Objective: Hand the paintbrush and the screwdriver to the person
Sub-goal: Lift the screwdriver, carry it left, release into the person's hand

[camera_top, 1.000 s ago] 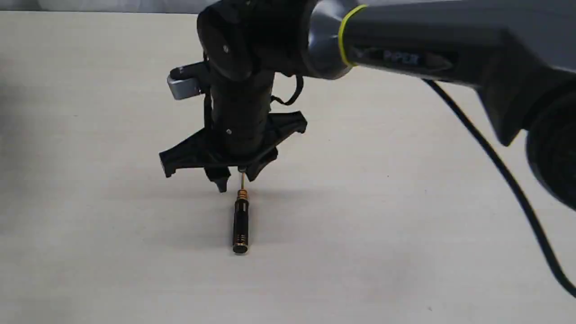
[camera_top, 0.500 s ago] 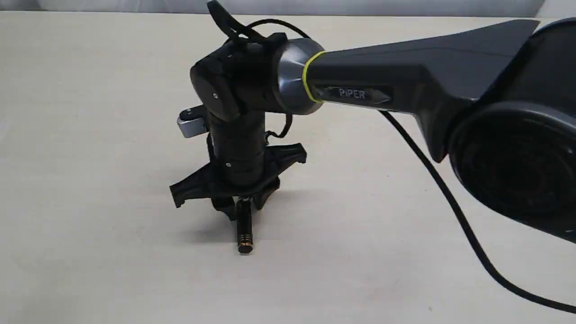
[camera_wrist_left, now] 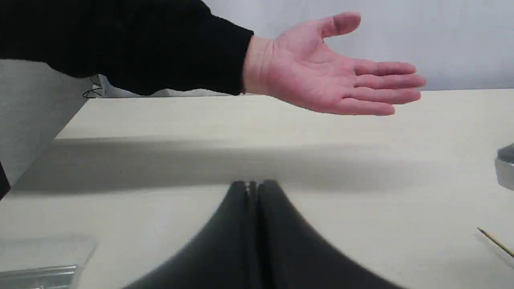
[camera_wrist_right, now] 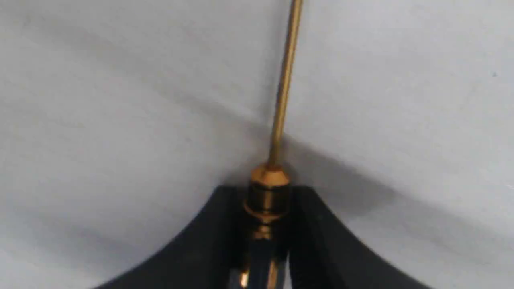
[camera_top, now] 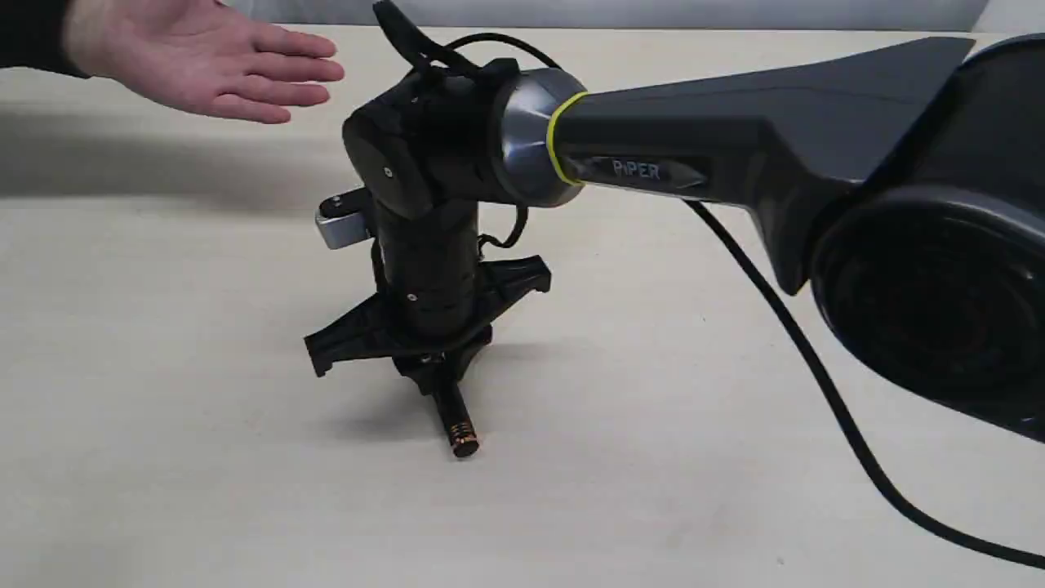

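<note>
Screwdriver (camera_top: pixel 455 420) clamped in right gripper (camera_wrist_right: pixel 267 200) jaws, not yet given to hand (camera_top: pixel 204 57) at far-left corner (paintbrush unseen); left gripper (camera_wrist_left: pixel 253 185) jaws together.

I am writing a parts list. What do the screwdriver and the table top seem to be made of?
Screwdriver: thin shaft and collar look like gold-toned metal, since they shine; the handle is black, metal or plastic, unclear. Table top: pale, matte, probably laminate or painted board; no clear grain.
</note>
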Tool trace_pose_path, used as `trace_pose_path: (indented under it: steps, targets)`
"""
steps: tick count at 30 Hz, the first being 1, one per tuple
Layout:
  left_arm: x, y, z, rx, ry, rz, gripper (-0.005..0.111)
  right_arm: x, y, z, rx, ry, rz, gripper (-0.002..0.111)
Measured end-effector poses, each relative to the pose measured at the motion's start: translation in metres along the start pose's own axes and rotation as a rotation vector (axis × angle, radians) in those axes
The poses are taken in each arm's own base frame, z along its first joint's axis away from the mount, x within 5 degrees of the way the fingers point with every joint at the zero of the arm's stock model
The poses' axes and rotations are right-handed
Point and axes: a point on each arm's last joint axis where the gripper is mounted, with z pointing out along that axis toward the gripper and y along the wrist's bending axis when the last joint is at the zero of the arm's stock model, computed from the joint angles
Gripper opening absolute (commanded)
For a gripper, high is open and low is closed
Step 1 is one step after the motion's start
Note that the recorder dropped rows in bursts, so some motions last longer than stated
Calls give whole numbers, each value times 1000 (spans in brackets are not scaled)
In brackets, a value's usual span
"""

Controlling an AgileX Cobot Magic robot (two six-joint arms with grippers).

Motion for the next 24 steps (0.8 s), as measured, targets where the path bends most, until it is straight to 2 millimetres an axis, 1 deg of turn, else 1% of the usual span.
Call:
trace_pose_path:
  steps: [4, 7, 10, 16, 18, 20, 22, 24]
  targets:
    - [0, 0, 0, 0, 0, 0, 0, -4, 2, -2, -16, -20, -26, 4]
    - [0, 0, 0, 0, 0, 0, 0, -10, 8, -14, -66, -56, -56, 4]
    - [0, 0, 0, 0, 0, 0, 0, -18, 15, -39, -130, -119, -83, 4]
    - [0, 0, 0, 0, 0, 0, 0, -34, 23, -117, -227, -348, -122, 4]
    - [0, 0, 0, 0, 0, 0, 0, -38, 25, -137, -252, -423, -130, 4]
    - [0, 0, 0, 0, 0, 0, 0, -43, 27, -153, -276, -499, -134, 4]
    - [0, 0, 0, 0, 0, 0, 0, -47, 28, -161, -295, -554, -134, 4]
    - [0, 0, 0, 0, 0, 0, 0, -49, 29, -164, -303, -579, -132, 4]
